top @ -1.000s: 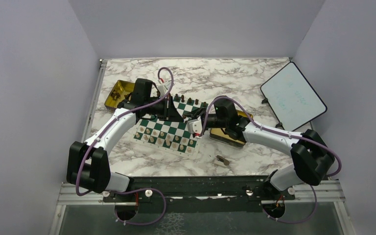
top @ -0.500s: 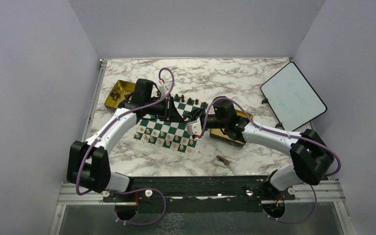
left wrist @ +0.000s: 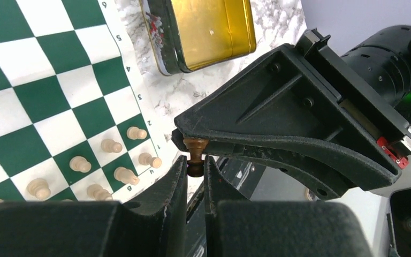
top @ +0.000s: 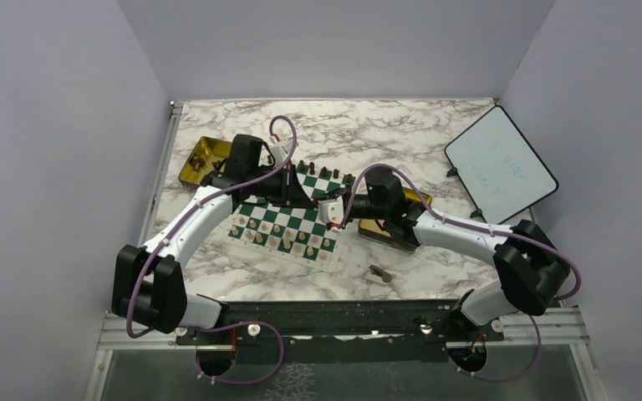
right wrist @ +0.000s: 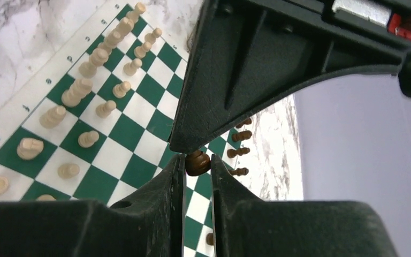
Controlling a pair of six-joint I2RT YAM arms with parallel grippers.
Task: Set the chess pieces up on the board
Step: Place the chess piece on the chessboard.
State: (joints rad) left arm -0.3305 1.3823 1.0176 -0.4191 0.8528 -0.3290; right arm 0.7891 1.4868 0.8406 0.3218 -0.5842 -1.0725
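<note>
Over the board's right edge, mid-frame in the top view, we find the left gripper (left wrist: 195, 161) and the right gripper (right wrist: 197, 158) both pinched shut on one dark brown piece (left wrist: 195, 154), held clear above the board (left wrist: 43, 80). Our worry: with so little wood shared by two grips, any pull or twist before one set of jaws lets go could pop it loose onto the pale pieces (left wrist: 112, 145) at lower left of the left wrist frame, toppling them. We note a tiny turned figure: rounded head, thin neck, flared foot, glossy finish.
</note>
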